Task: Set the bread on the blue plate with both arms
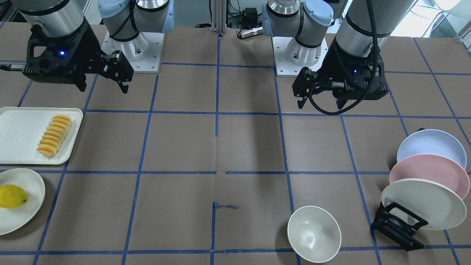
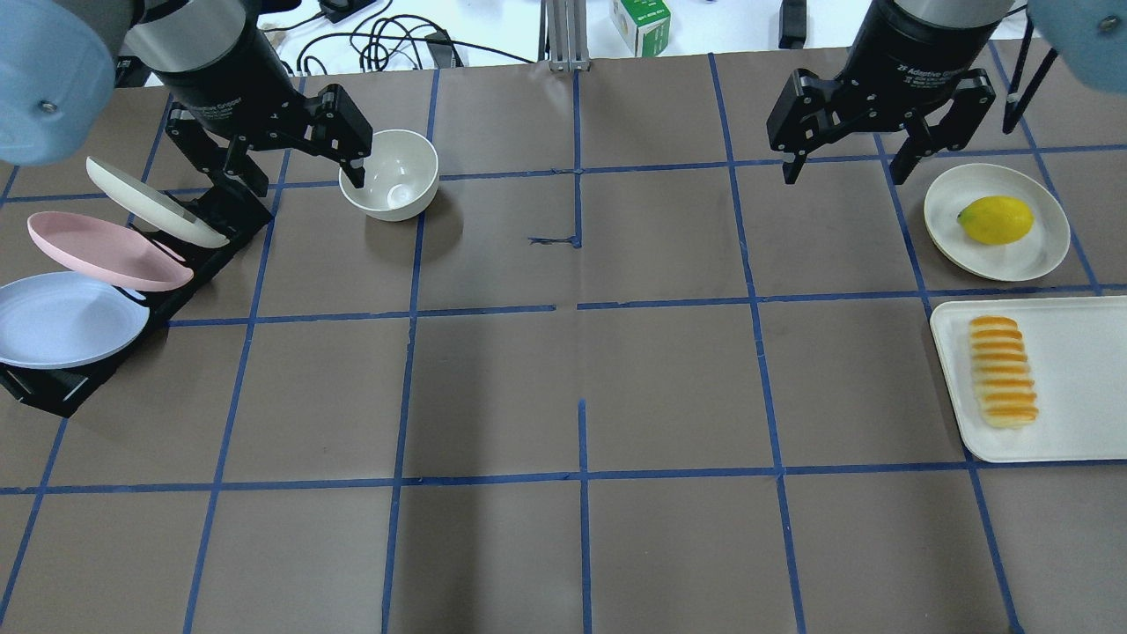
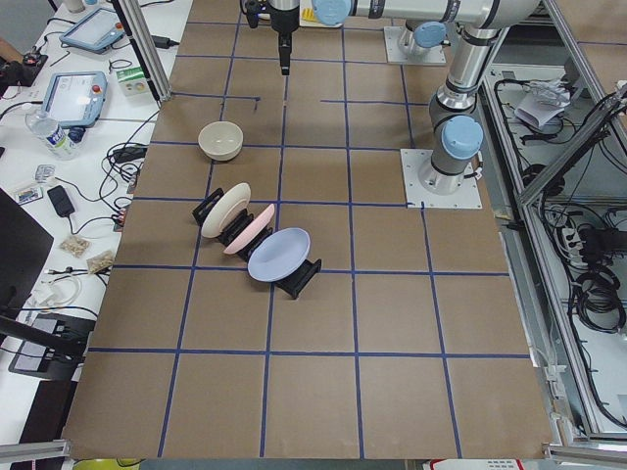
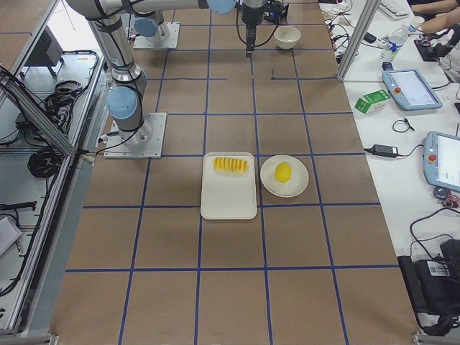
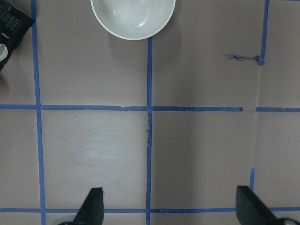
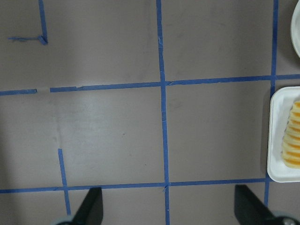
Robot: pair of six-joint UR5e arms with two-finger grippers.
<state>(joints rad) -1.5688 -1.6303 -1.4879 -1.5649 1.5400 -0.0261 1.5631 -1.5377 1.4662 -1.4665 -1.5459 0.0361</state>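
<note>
Right gripper: I have the black two-finger right gripper [image 2: 843, 172] hanging high over bare table, fingers spread wide with nothing between them

Left gripper: the black two-finger left gripper [image 2: 304, 180] is likewise spread and empty, up above the table near the rack end

Bread: the small orange-yellow ridged loaf of bread [image 2: 1004, 372] lies flat on the rectangular white tray [image 2: 1083, 379], along the tray's inner side, on my robot's right

Key relation: from the right fingers the loaf sits outward to the robot's right and well below; in the right wrist view only its inner side shows at the right edge. Its long axis runs away from the robot, while the jaws open side to side, so I judge they could close across its narrow width without a wrist turn. The right arm is clearly the nearer one

Blue plate: the round pale lavender-blue plate [image 2: 62, 319] leans tilted in the nearest slot of the black plate rack [image 2: 53, 392] on the robot's left, well apart from the bread; the left arm is nearer to it

Farther out: pink plate [image 2: 97, 249], then cream-white plate [image 2: 150, 201] in the same rack; a white bowl [image 2: 392, 172]; a yellow lemon [image 2: 995, 220] on a small white plate [image 2: 1039, 255]

Writing: "Adaptive Gripper" reads on both gripper bodies; the green carton [image 2: 641, 22] beyond the table carries print I cannot make out
</note>
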